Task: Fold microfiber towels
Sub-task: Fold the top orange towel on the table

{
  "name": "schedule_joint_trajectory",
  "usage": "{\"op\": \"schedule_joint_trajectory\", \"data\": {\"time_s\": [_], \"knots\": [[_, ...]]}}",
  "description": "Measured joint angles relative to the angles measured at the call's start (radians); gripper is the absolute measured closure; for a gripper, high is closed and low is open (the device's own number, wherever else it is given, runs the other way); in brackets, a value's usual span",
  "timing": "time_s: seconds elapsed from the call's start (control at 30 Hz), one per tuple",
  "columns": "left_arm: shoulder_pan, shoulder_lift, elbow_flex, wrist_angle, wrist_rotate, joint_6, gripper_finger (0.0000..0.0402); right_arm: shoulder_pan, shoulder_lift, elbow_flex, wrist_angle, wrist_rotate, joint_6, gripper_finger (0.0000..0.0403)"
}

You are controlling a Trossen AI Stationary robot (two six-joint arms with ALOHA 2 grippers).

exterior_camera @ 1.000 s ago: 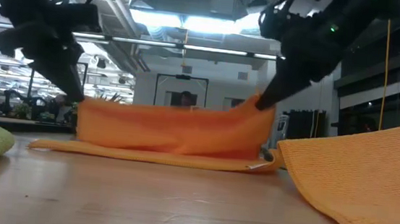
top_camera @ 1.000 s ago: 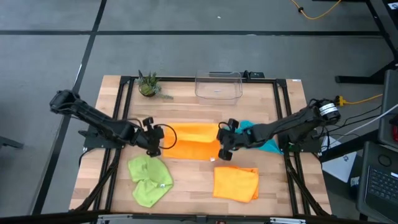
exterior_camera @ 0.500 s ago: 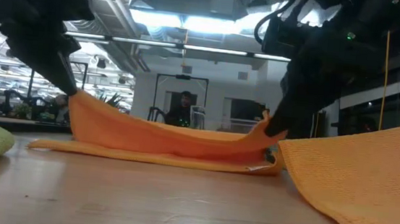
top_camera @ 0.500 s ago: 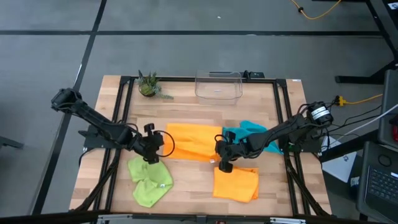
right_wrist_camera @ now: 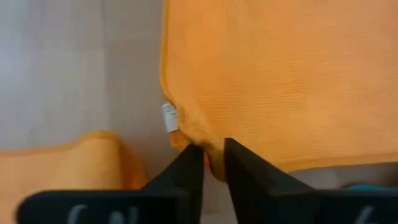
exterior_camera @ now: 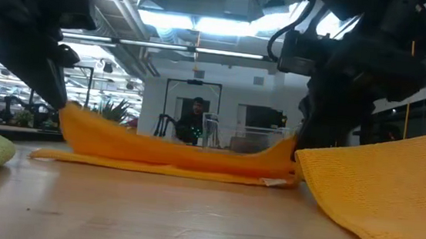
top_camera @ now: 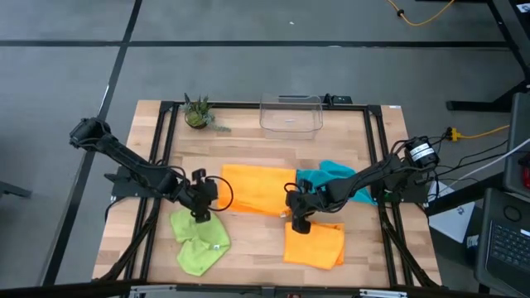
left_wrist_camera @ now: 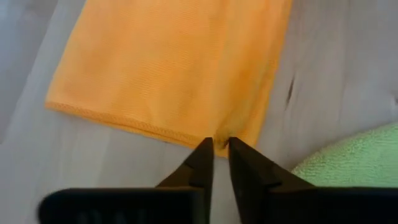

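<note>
Pinched at its two near corners, one per arm: left end effector (top_camera: 201,213) closed on one corner of the orange microfiber towel (top_camera: 255,188) mid-worktop, right end effector (top_camera: 299,220) closed on the other, fingers nearly together around a thin hem in both wrist views. Gripped this way, in all likelihood, to carry the near edge as one straight line and lay it down square for a fold; raised corners and a sagging middle visible in the low view. Second orange towel (top_camera: 314,245) flat just beside the right end effector, lime green towel (top_camera: 199,238) bunched close to the left one, teal towel (top_camera: 339,180) crumpled against the far right side of the held cloth and partly covered by the right arm. Clear plastic bin (top_camera: 291,114) and small potted plant (top_camera: 197,112) well apart at the far edge of the wooden worktop (top_camera: 248,240). Hard to tell: whether one layer or two sits between the fingers, and how the teal towel lies under the arm. Small white tag (right_wrist_camera: 169,117) visible at the right-hand corner.
</note>
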Motion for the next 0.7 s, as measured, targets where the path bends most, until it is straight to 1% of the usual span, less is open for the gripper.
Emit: {"op": "schedule_joint_trajectory", "data": {"time_s": [0.13, 0.27, 0.37, 0.5, 0.57, 0.6, 0.7], "knots": [[0.0, 0.0, 0.0, 0.0, 0.005, -0.047, 0.0303, 0.0, 0.0, 0.001, 0.013, -0.055, -0.002, 0.0285], [0.0, -0.016, 0.033, -0.009, 0.003, -0.046, 0.0266, 0.0, -0.015, 0.021, 0.006, -0.088, -0.005, 0.0261], [0.0, -0.032, 0.077, -0.014, -0.004, 0.004, 0.0255, -0.002, -0.034, 0.048, -0.004, -0.089, -0.035, 0.0255], [0.006, -0.046, 0.129, -0.016, -0.036, 0.066, 0.0255, -0.002, -0.064, 0.086, -0.023, -0.083, -0.107, 0.0254], [0.008, -0.048, 0.146, -0.021, -0.069, 0.081, 0.0257, -0.002, -0.074, 0.095, -0.026, -0.047, -0.135, 0.0254], [0.009, -0.048, 0.151, -0.021, -0.085, 0.085, 0.0257, -0.002, -0.074, 0.1, -0.026, -0.011, -0.138, 0.0254], [0.014, -0.048, 0.155, -0.026, -0.119, 0.115, 0.0257, -0.002, -0.074, 0.101, -0.013, 0.194, -0.106, 0.0254]]}}
